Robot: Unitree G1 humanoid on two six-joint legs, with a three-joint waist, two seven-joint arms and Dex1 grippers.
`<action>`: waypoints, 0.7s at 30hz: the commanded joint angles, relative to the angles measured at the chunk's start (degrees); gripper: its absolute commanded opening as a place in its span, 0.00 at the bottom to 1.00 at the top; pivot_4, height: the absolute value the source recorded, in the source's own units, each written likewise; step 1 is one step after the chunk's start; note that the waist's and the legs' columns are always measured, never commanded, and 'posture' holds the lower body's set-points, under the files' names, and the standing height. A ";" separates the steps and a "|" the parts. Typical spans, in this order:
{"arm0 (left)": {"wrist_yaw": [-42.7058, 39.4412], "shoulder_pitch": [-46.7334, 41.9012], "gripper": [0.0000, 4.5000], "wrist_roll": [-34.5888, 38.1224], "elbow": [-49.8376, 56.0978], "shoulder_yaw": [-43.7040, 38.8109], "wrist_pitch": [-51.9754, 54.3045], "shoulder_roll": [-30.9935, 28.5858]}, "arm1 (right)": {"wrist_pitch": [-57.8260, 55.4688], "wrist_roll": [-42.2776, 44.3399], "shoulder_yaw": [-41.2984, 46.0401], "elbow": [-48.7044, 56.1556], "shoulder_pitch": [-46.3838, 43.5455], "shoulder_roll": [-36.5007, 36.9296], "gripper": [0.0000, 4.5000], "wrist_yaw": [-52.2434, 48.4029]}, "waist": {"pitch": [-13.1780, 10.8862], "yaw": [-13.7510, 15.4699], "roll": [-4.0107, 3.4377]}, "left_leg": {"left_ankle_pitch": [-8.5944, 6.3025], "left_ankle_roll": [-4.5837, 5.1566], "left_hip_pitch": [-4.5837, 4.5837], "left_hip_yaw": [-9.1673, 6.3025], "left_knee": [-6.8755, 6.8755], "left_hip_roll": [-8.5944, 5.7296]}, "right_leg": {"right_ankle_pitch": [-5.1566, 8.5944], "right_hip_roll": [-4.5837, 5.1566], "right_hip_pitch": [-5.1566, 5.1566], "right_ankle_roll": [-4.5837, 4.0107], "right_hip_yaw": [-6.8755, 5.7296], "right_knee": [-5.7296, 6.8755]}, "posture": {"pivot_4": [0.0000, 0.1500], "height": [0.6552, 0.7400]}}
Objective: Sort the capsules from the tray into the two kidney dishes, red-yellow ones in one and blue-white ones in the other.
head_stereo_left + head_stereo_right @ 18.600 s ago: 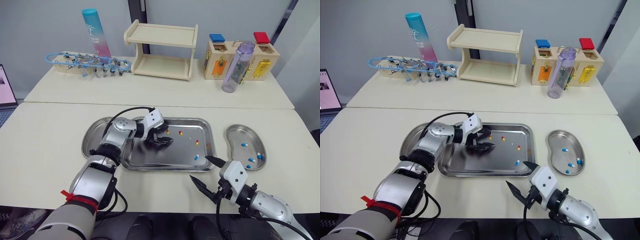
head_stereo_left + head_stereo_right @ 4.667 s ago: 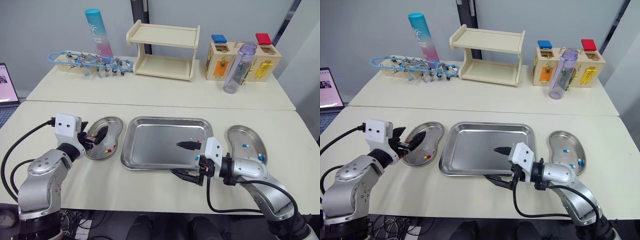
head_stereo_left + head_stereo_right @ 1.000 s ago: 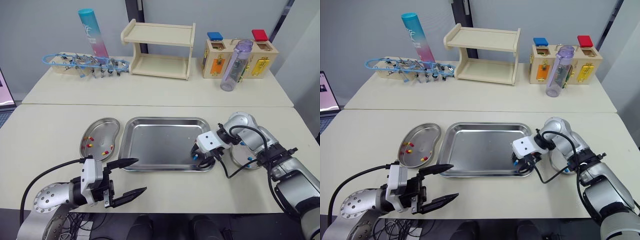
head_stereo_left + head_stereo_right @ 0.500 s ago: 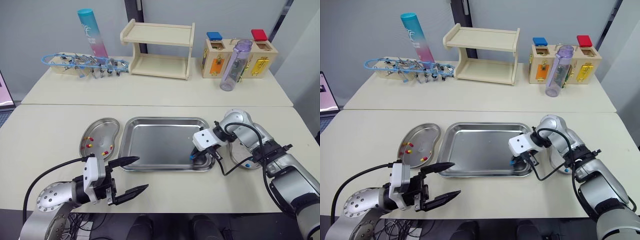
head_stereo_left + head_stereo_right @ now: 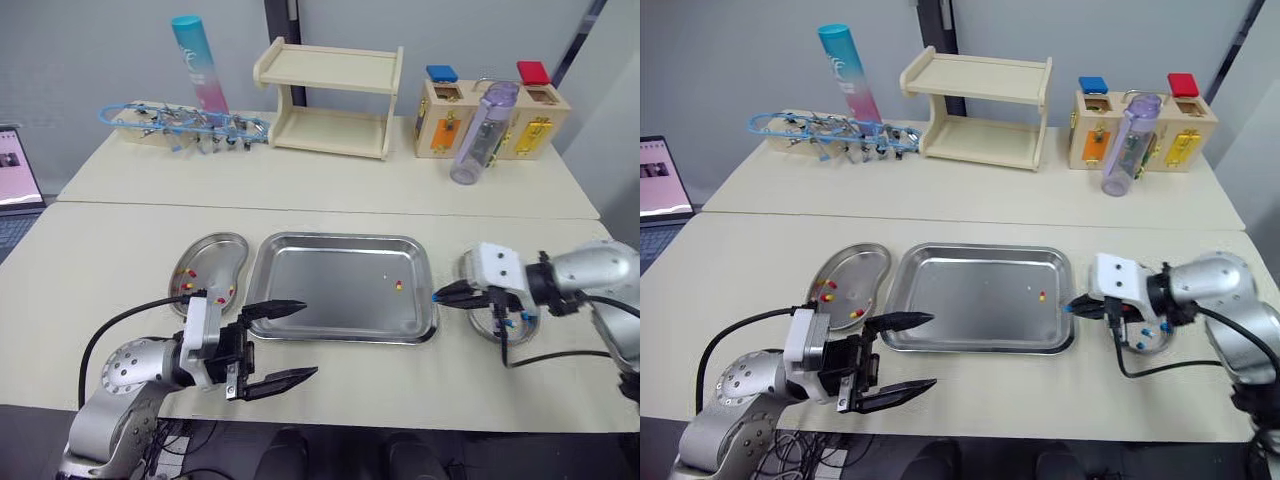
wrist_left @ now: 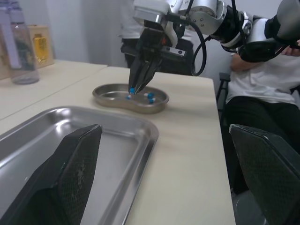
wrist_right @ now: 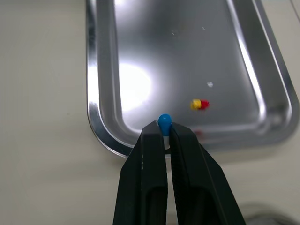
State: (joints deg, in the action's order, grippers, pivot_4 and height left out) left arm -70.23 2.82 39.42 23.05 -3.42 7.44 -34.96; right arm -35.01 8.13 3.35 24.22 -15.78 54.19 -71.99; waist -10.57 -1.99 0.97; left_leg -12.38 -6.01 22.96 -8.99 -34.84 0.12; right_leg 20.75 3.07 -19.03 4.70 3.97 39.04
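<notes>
A steel tray [image 5: 300,300] lies mid-table with one red-yellow capsule [image 5: 399,285] near its right side, also the red-yellow capsule [image 7: 200,103] in the right wrist view. The left kidney dish [image 5: 212,248] holds several red-yellow capsules. The right kidney dish [image 5: 478,268] holds blue-white ones. My right gripper [image 5: 438,297] is shut on a blue-white capsule [image 7: 164,122], hovering between the tray's right rim and the right dish [image 6: 108,93]. My left gripper [image 5: 309,338] stands wide open and empty above the table's front edge, before the tray's left corner.
Along the back table stand a wooden shelf [image 5: 325,100], a purple bottle [image 5: 478,130], a wooden lock box [image 5: 445,110], a tall tube [image 5: 197,75] and a rack of clips [image 5: 180,125]. A laptop [image 5: 15,170] sits far left. A seated person [image 6: 262,93] appears beyond the table's right end.
The camera has shifted. My right gripper has left the tray's front right corner and drawn back right toward the right dish, holding the blue-white capsule. The left gripper stays open.
</notes>
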 commanded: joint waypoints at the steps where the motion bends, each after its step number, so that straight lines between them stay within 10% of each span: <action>1: -0.56 -1.64 1.00 1.17 1.16 1.30 0.54 0.52 | -3.40 0.52 5.93 3.14 4.01 2.11 0.01 4.35 | 0.00 -0.10 0.00 | 0.00 0.00 0.00 0.02 0.00 0.00 | 0.00 0.00 0.00 0.00 0.01 0.00 | 1.00 1.00; 7: -0.21 -3.46 1.00 0.76 1.44 2.42 1.40 1.06 | -5.23 -2.47 5.93 -1.40 6.55 1.91 0.01 13.38 | -0.01 -0.03 0.01 | 0.00 0.00 0.00 0.05 -0.01 0.00 | 0.00 0.00 0.00 0.00 0.03 0.00 | 1.00 1.00; 21: 3.92 -2.04 1.00 0.72 1.70 -0.89 3.89 0.24 | -3.81 0.87 7.85 -4.07 4.89 4.52 0.90 15.70 | -0.01 0.08 0.02 | 0.00 0.00 0.02 0.04 0.00 -0.01 | 0.00 0.01 -0.01 0.00 0.04 -0.02 | 1.00 1.00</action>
State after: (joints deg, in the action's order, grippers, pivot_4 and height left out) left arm -67.42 0.38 39.46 23.00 -2.67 11.00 -34.12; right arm -40.24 8.10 8.32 19.39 -10.19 57.22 -55.71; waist -10.58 -1.91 0.98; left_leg -12.38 -6.00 22.98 -8.94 -34.84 0.11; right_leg 20.75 3.07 -19.04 4.70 4.02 39.02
